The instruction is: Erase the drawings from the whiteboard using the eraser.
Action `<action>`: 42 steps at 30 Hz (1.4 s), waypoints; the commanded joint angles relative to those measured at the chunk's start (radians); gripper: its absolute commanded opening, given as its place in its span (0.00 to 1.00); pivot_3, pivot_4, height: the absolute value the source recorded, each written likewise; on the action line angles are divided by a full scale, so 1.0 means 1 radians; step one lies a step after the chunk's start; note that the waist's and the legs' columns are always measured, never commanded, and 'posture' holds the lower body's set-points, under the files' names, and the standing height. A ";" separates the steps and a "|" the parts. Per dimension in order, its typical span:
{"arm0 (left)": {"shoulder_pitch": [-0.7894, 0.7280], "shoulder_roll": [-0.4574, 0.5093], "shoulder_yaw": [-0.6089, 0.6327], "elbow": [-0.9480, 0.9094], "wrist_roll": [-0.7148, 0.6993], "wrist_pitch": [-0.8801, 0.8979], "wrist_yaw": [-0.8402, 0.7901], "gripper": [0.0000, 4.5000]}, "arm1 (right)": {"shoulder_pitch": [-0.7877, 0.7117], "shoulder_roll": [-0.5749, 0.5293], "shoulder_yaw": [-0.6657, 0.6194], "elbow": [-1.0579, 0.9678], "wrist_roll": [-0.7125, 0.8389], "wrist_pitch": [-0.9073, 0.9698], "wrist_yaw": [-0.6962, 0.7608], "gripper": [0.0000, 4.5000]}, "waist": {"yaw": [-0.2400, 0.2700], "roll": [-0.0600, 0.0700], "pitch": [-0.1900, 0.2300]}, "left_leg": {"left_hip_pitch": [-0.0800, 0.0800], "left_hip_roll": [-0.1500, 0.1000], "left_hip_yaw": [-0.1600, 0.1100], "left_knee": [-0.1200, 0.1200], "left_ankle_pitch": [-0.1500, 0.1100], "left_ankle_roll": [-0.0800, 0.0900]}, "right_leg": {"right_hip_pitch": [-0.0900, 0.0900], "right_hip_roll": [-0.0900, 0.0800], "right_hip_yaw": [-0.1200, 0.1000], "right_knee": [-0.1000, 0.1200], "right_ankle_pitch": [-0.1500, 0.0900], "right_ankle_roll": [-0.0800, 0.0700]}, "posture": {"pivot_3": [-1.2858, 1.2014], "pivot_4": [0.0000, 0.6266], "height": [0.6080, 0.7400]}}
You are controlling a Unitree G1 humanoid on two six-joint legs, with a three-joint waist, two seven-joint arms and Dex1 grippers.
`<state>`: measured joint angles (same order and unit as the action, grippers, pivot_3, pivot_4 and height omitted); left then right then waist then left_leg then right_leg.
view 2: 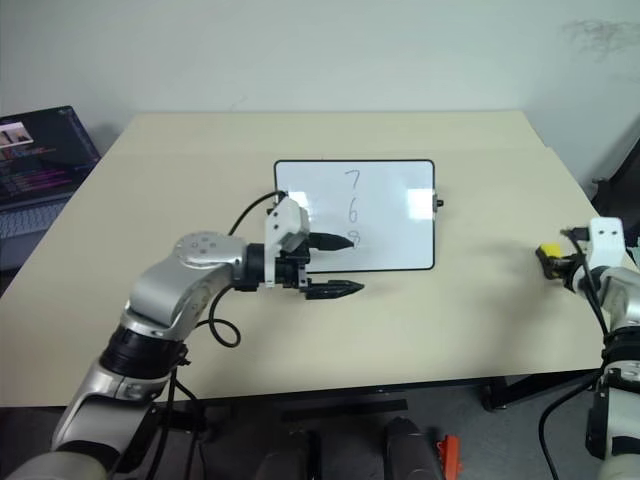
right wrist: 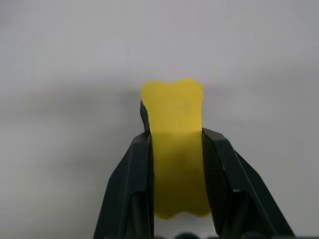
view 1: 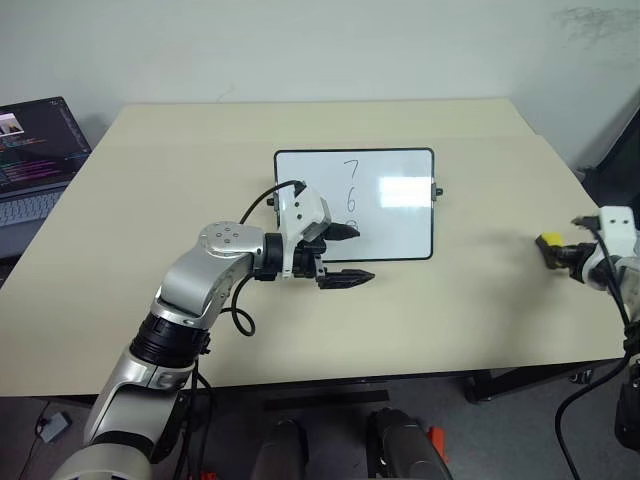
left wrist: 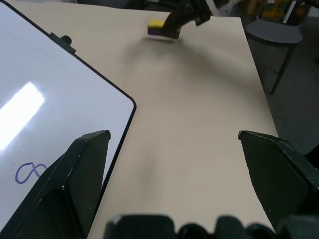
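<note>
One yellow eraser (right wrist: 175, 149) between right end effector (right wrist: 177, 137) fingers.

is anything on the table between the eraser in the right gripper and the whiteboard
Nothing visible. The right gripper is shut on the eraser, and bare tabletop lies between it and the whiteboard. The left gripper, open, sits at the board's near left corner, close to the drawings.

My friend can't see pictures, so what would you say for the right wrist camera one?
The right gripper is shut on the yellow eraser, squeezing it between two black fingers. Behind it is a plain grey blur.
</note>
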<state>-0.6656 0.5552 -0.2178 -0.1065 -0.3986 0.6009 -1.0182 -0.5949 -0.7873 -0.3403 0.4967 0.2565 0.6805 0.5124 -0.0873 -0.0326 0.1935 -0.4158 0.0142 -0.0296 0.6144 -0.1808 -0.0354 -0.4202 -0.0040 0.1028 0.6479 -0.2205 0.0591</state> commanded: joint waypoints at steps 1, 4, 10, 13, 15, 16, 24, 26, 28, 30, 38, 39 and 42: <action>-0.003 0.019 0.043 -0.014 -0.004 -0.017 -0.007 1.00 | 0.007 -0.004 -0.058 -0.226 0.059 0.092 -0.037 0.22 | 0.000 0.000 0.000 | 0.000 0.000 0.000 0.000 0.000 0.000 | 0.000 0.000 0.000 0.000 0.000 0.000 | 0.52 0.24 1.00; -0.001 0.035 0.066 -0.012 -0.008 -0.009 -0.003 1.00 | -0.007 0.030 -0.043 -0.383 0.099 0.155 -0.053 0.22 | -0.001 0.000 0.000 | 0.000 0.000 0.000 0.000 0.000 0.000 | 0.000 0.000 0.000 0.000 0.000 0.000 | 0.52 0.24 1.00; 0.033 0.092 0.153 -0.013 -0.028 0.018 0.016 1.00 | -0.044 0.111 0.021 -0.544 0.138 0.166 -0.058 0.22 | -0.003 0.000 0.000 | 0.000 0.000 0.000 0.000 0.000 0.000 | 0.000 0.000 0.000 -0.001 0.000 0.000 | 0.52 0.24 1.00; 0.065 0.125 0.209 -0.030 -0.034 0.037 0.047 1.00 | -0.067 0.147 0.067 -0.581 0.130 0.128 -0.055 0.22 | -0.001 0.000 0.000 | 0.000 0.001 -0.001 0.000 0.000 0.000 | -0.001 0.000 -0.001 0.000 0.000 0.000 | 0.52 0.24 1.00; 0.083 0.141 0.232 -0.045 -0.040 0.049 0.059 1.00 | -0.086 0.165 0.084 -0.592 0.128 0.112 -0.056 0.22 | 0.001 0.000 0.000 | -0.001 0.001 -0.001 0.000 0.000 0.000 | -0.001 0.000 -0.001 0.000 0.000 0.000 | 0.52 0.24 1.00; 0.101 0.157 0.247 -0.057 -0.039 0.054 0.064 1.00 | -0.099 0.173 0.110 -0.603 0.119 0.084 -0.046 0.22 | 0.002 0.000 0.000 | -0.001 0.001 -0.001 0.000 0.000 0.000 | -0.001 0.000 -0.001 -0.001 0.000 0.000 | 0.52 0.24 1.00; 0.147 0.242 0.381 -0.072 -0.046 0.069 0.129 1.00 | -0.216 0.292 0.286 -0.578 0.066 -0.047 -0.027 0.22 | 0.001 0.000 0.000 | -0.001 0.001 -0.001 0.000 0.000 0.000 | -0.001 0.000 -0.003 -0.001 0.000 -0.001 | 0.52 0.24 1.00; 0.147 0.259 0.397 -0.069 -0.044 0.069 0.136 1.00 | -0.244 0.339 0.324 -0.529 0.023 -0.119 -0.047 0.22 | 0.001 0.000 0.000 | -0.001 0.001 -0.001 0.000 0.000 0.000 | -0.001 0.000 -0.003 -0.001 0.000 -0.001 | 0.52 0.24 1.00; 0.146 0.272 0.411 -0.071 -0.050 0.074 0.142 1.00 | -0.268 0.388 0.373 -0.479 -0.027 -0.197 -0.059 0.22 | 0.001 0.000 0.000 | -0.001 0.001 -0.001 0.000 0.000 0.000 | -0.001 0.000 -0.003 -0.001 0.000 -0.001 | 0.52 0.24 1.00; 0.146 0.277 0.416 -0.081 -0.060 0.084 0.146 1.00 | -0.287 0.410 0.437 -0.431 -0.093 -0.283 -0.047 0.22 | 0.001 0.000 0.000 | -0.001 0.001 -0.001 0.000 0.000 0.000 | -0.001 0.000 -0.003 -0.001 0.000 -0.001 | 0.52 0.24 1.00; 0.158 0.278 0.410 -0.148 -0.097 0.125 0.163 1.00 | -0.385 0.467 0.538 -0.160 -0.210 -0.431 0.010 0.22 | 0.002 -0.001 0.000 | -0.002 0.001 -0.002 0.000 0.000 0.000 | -0.001 0.000 -0.004 -0.001 0.000 -0.001 | 0.52 0.24 1.00; 0.164 0.280 0.407 -0.156 -0.099 0.128 0.163 1.00 | -0.402 0.474 0.539 -0.123 -0.218 -0.444 0.013 0.22 | 0.002 -0.001 0.000 | -0.002 0.001 -0.002 0.000 0.000 0.000 | -0.001 0.000 -0.004 -0.001 0.000 -0.001 | 0.52 0.24 1.00; 0.174 0.279 0.407 -0.176 -0.105 0.137 0.171 1.00 | -0.449 0.487 0.552 0.005 -0.250 -0.491 0.028 0.22 | 0.001 -0.001 0.000 | -0.002 0.001 -0.002 0.000 0.000 0.000 | -0.001 0.000 -0.004 -0.001 0.000 -0.001 | 0.52 0.24 1.00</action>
<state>-0.4918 0.8214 0.1653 -0.2432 -0.4906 0.7361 -0.8562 -1.0037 -0.3001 0.2146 0.4670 0.0272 0.2369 0.5285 -0.0867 -0.0333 0.1939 -0.4174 0.0156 -0.0320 0.6140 -0.1808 -0.0355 -0.4215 -0.0040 0.0991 0.6471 -0.2207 0.0579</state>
